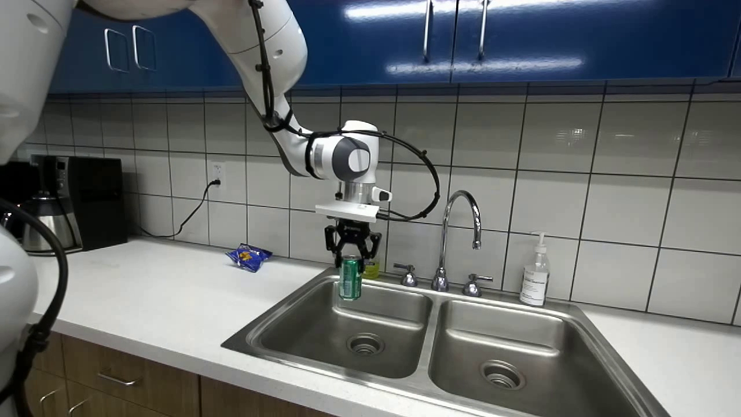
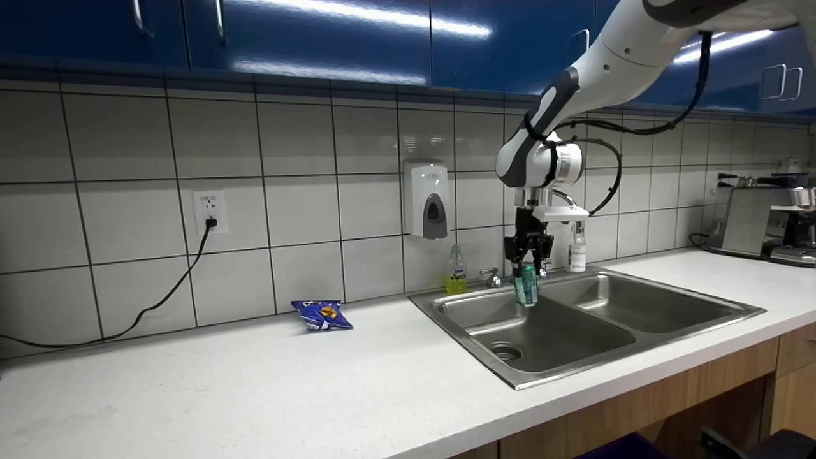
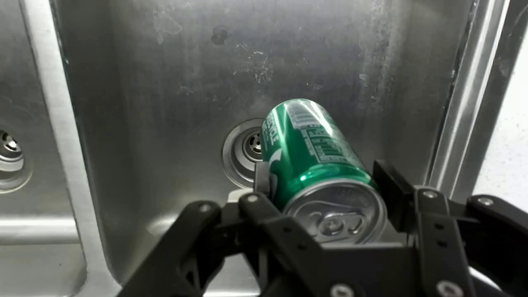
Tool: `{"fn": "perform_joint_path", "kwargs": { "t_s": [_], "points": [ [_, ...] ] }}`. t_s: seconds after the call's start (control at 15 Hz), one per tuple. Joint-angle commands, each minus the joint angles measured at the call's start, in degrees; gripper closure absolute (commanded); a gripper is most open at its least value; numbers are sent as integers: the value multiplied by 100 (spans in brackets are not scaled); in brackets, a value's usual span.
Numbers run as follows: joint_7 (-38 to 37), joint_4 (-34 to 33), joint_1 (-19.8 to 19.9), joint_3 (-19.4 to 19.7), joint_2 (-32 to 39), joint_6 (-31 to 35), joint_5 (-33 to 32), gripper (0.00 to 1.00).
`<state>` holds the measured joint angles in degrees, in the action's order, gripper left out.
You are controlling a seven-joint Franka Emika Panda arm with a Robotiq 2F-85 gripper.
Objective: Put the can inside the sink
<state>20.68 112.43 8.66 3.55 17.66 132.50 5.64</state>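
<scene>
The green can (image 1: 349,279) hangs upright in my gripper (image 1: 351,264) at the back of one basin of the steel sink (image 1: 431,341). In an exterior view the can (image 2: 526,285) shows in the gripper (image 2: 528,260) over the basin nearer the soap dispenser. In the wrist view the can (image 3: 307,144) sits between the fingers of my gripper (image 3: 326,181), its silvery top facing the camera. The left finger presses on its side. The can partly covers the basin's drain (image 3: 243,152). Its bottom appears to be above the basin floor.
The chrome faucet (image 1: 444,243) and its handles stand behind the basins, close to the gripper. A white soap bottle (image 1: 535,275) and a yellow soap bottle (image 2: 456,274) stand at the back rim. A blue packet (image 1: 249,256) lies on the counter. A coffee maker (image 1: 81,202) stands farther off.
</scene>
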Motion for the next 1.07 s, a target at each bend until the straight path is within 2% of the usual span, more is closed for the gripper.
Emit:
{"fn": "perform_joint_path", "kwargs": {
  "t_s": [0.0,0.53,1.0],
  "points": [
    [13,52,174,-39,137,151,231,61],
    [223,19,507,-123,718,647,629,61],
    [257,-35,711,-219,1332,1095,638,61]
  ]
}}
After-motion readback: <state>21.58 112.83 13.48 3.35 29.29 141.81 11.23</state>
